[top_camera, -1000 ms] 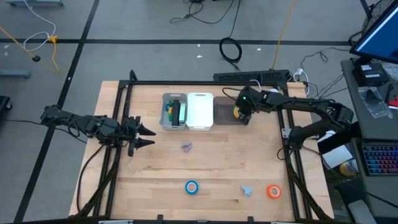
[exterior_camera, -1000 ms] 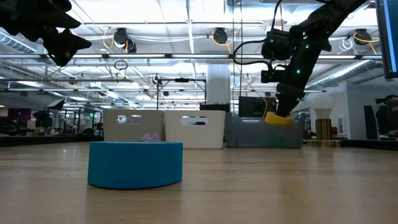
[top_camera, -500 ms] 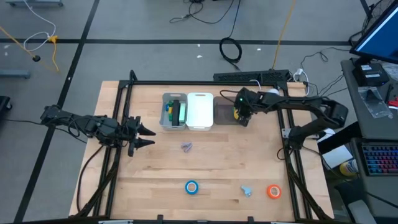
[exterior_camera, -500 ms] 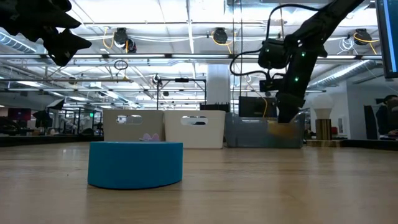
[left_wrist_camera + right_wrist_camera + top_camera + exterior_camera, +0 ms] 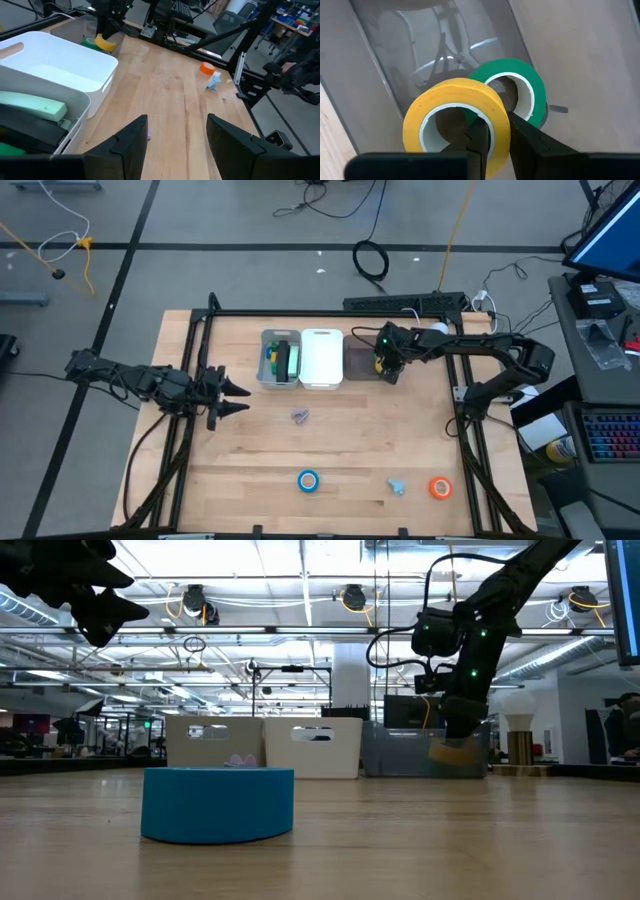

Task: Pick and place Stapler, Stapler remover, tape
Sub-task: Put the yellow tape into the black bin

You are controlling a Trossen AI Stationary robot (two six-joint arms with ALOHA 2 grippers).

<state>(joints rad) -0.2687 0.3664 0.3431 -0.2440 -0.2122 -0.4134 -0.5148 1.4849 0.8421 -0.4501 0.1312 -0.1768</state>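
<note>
My right gripper [image 5: 388,370] reaches down into the smoky clear bin [image 5: 352,350] at the table's far side, shut on the yellow tape roll [image 5: 455,120]. The green tape roll [image 5: 520,85] lies in the same bin, partly under the yellow one. A blue tape roll [image 5: 308,480] and an orange tape roll [image 5: 440,488] lie flat near the table's front edge. Two small pieces that look like stapler removers lie on the wood, one lilac [image 5: 300,416] and one pale blue [image 5: 397,486]. My left gripper [image 5: 235,398] waits open above the table's left side. My right gripper pinches the yellow roll's ring wall [image 5: 499,131], with one finger [image 5: 476,136] inside the centre hole and the other [image 5: 532,142] outside. The fingers slant down from above. The roll sits tilted inside the bin over the green roll; whether it rests on it, I cannot tell.
A grey bin [image 5: 266,366] holding green and dark items and a white bin [image 5: 322,358] stand left of the clear bin. A black frame [image 5: 300,313] runs around the table. Bare wood lies in the table's middle.
My right gripper has gone down with the yellow tape roll, from just above the clear bin's rim to inside the bin. The roll now shows behind the bin's wall in the low view.
</note>
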